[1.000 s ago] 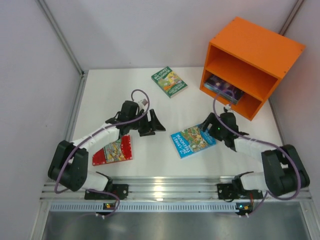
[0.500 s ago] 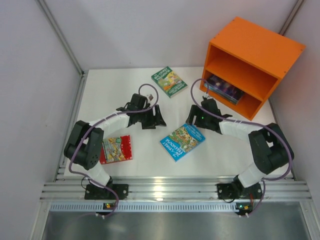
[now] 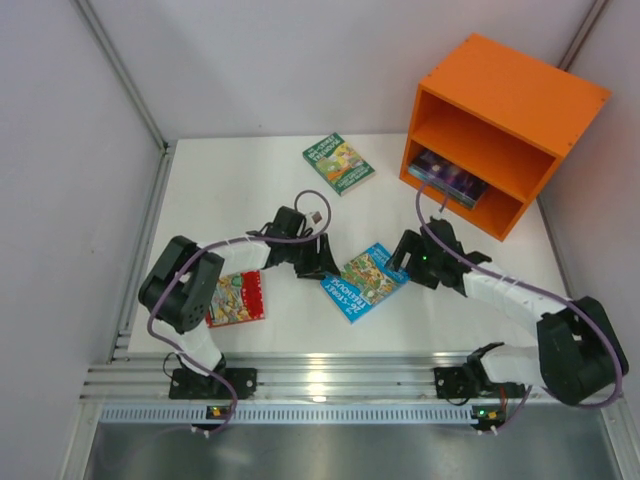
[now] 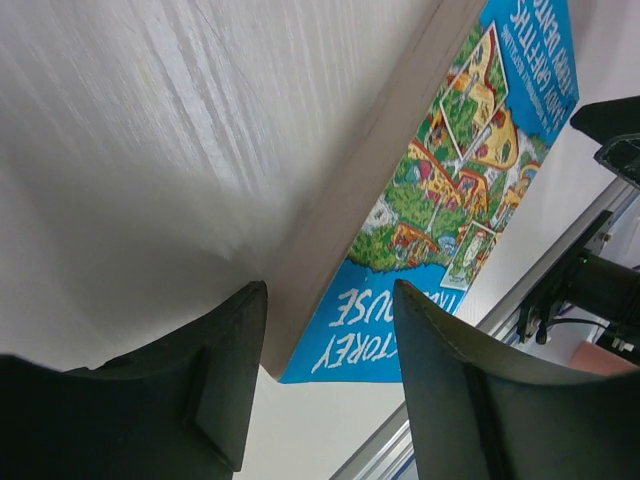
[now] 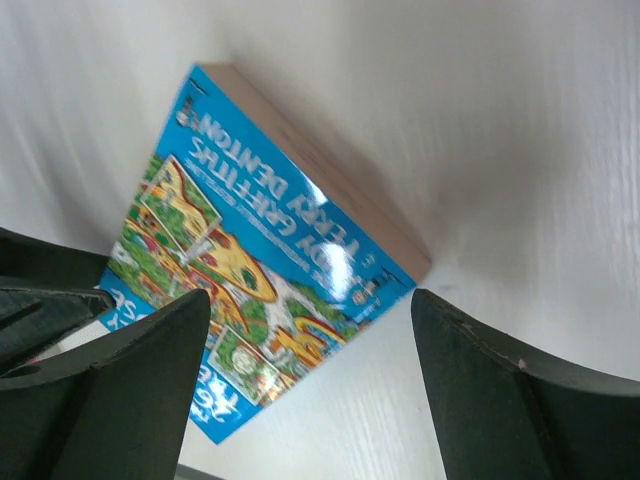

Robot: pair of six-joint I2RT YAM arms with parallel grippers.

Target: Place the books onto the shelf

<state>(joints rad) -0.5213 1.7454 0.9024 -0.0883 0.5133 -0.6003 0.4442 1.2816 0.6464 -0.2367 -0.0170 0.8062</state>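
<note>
Blue book lay flat on table, centre, well apart from shelf; long axis ran near-left to far-right. L gripper half spread, straddling its near-left corner, no pinch yet. R gripper spread wide, just beside far-right end. L nearer.

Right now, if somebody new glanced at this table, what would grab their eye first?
The bright orange shelf at the far right corner stands out most, with dark books lying flat in its lower compartment. Next comes the bright blue book mid-table, with the left fingers and right fingers open at either side of it. A green book lies farther back and a red book near left.
</note>
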